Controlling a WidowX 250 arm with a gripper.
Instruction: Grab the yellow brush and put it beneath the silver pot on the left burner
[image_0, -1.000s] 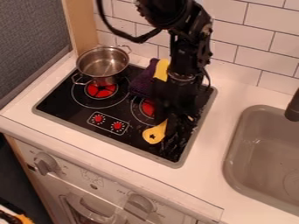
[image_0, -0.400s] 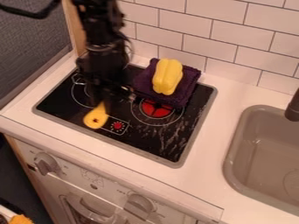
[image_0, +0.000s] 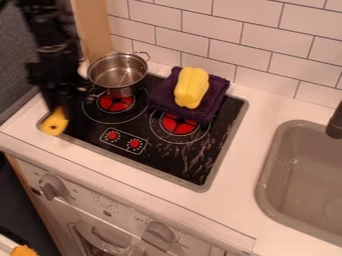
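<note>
At the left edge of the stove hangs my gripper (image_0: 57, 102), shut on the yellow brush (image_0: 55, 123). The brush's yellow handle end, with a small dark hole, points down toward the viewer over the stove's left corner; its other end is hidden behind the gripper. To the right of and behind the gripper, the silver pot (image_0: 118, 73) stands upright at the back of the left burner (image_0: 115, 101), whose red centre shows in front of it.
A folded purple cloth (image_0: 212, 96) lies behind the right burner (image_0: 178, 124) with a yellow object (image_0: 192, 88) on top. Red knobs (image_0: 134, 143) mark the stove's front. The tiled wall (image_0: 227, 45) rises behind; a grey sink (image_0: 294, 175) is at the right.
The arm has swung left from the right burner, past the front of the pot, to the stove's left edge, carrying the yellow brush. Pot, cloth and yellow object have stayed in place.
</note>
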